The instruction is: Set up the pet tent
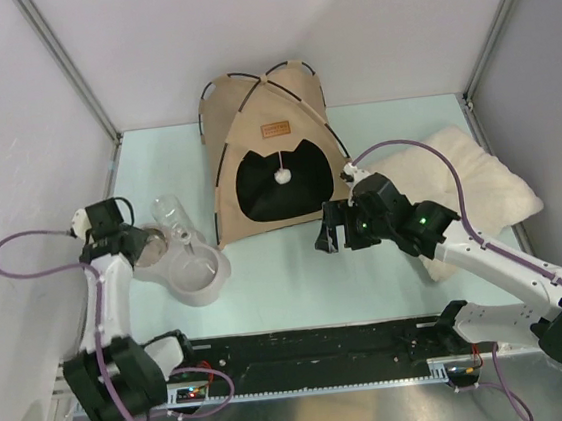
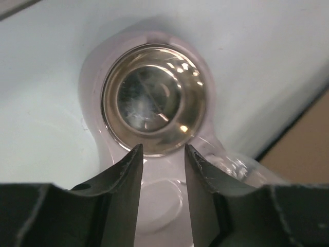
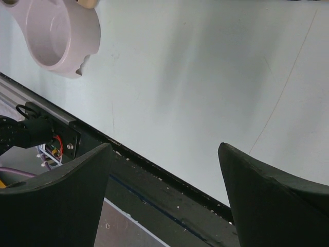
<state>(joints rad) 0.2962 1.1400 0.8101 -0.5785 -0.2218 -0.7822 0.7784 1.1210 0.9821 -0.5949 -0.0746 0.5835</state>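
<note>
Tan fabric pet tent (image 1: 274, 161) stands upright at twelve o'clock on the table (image 1: 402, 122), its doorway facing me. My left gripper (image 2: 163, 150) hangs part-open over the grey double bowl (image 2: 90, 92) at nine o'clock. My right gripper (image 3: 164, 146) gapes wide and empty near centre.

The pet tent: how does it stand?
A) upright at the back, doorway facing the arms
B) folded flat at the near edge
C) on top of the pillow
A: the pet tent stands upright at the far side of the table, its doorway turned to the near edge.
</note>
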